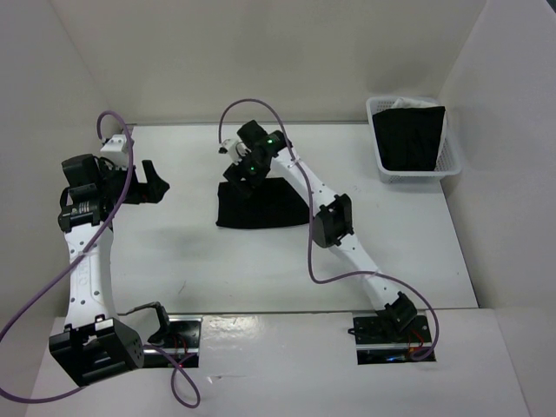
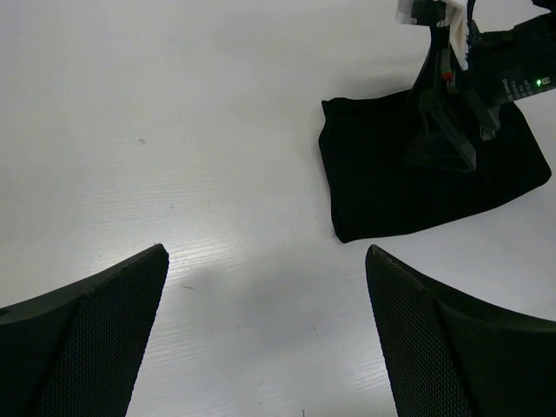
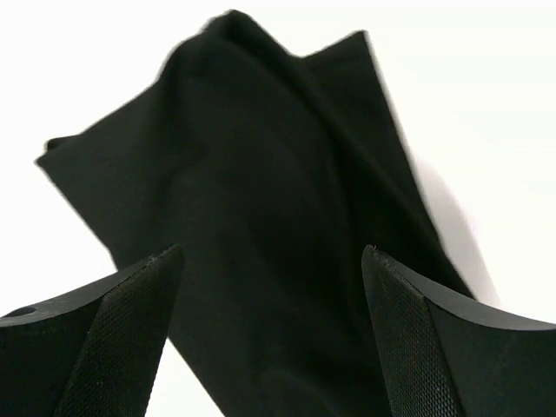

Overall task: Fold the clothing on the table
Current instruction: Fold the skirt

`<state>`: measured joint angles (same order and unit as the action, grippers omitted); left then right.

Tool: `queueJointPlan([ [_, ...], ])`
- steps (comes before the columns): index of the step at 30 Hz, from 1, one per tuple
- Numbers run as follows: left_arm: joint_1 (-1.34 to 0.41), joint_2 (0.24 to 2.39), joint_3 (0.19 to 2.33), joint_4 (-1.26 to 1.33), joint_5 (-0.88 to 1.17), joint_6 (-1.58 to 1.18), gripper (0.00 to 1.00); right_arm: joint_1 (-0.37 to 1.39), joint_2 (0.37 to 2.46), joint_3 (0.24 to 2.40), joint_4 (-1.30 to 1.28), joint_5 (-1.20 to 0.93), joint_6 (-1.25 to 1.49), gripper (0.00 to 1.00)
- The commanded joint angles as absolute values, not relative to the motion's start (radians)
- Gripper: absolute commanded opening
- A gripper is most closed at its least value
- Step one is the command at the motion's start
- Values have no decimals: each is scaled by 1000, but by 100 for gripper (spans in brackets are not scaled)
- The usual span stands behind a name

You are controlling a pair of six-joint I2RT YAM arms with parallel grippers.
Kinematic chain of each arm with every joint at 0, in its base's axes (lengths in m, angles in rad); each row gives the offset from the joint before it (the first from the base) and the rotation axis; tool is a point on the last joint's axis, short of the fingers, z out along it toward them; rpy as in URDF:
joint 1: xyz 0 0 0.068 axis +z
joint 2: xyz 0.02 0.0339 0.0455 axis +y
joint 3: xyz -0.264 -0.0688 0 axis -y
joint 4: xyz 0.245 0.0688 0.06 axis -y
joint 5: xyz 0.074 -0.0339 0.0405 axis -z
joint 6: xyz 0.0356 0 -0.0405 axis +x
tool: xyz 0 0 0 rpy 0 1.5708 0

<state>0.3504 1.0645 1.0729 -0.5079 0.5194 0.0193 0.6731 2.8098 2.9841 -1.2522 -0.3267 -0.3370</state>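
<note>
The black clothing (image 1: 261,207) lies as a folded, roughly rectangular pile in the middle of the white table (image 1: 174,252). My right gripper (image 1: 236,176) hovers over the pile's far left part, jaws open. In the right wrist view the clothing (image 3: 261,165) fills the space below the open right gripper (image 3: 271,261), and nothing is pinched between the fingers. My left gripper (image 1: 158,184) stands open to the left of the pile, apart from it. The left wrist view shows bare table between the jaws of the left gripper (image 2: 265,256), with the clothing (image 2: 391,195) and the right gripper (image 2: 447,143) beyond.
A white mesh basket (image 1: 417,174) holding a black cloth (image 1: 408,139) sits at the back right corner. Upright white wall panels close in the table on the left, back and right. Purple cables loop from both arms.
</note>
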Motion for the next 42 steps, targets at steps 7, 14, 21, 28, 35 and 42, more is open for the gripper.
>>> queueJointPlan([
  [7, 354, 1060, 1058, -472, 522, 12, 100, 597, 2646, 2984, -1272, -248, -273, 87],
  [14, 354, 1060, 1058, -472, 531, 23, 100, 626, 2464, 2780, -1301, -368, -250, 87],
  [21, 354, 1069, 1058, -482, 540, 32, 100, 655, 2159, 2416, -1186, -387, -236, 88],
  [28, 354, 1069, 1058, -491, 561, 32, 100, 726, 1847, 1708, -810, -242, -259, 93],
  [35, 354, 1078, 1058, -491, 571, 41, 100, 716, 1986, 1694, -741, -253, -272, 93],
  [42, 354, 1088, 1058, -491, 561, 41, 100, 618, 2126, 1818, -732, -310, -296, 93],
])
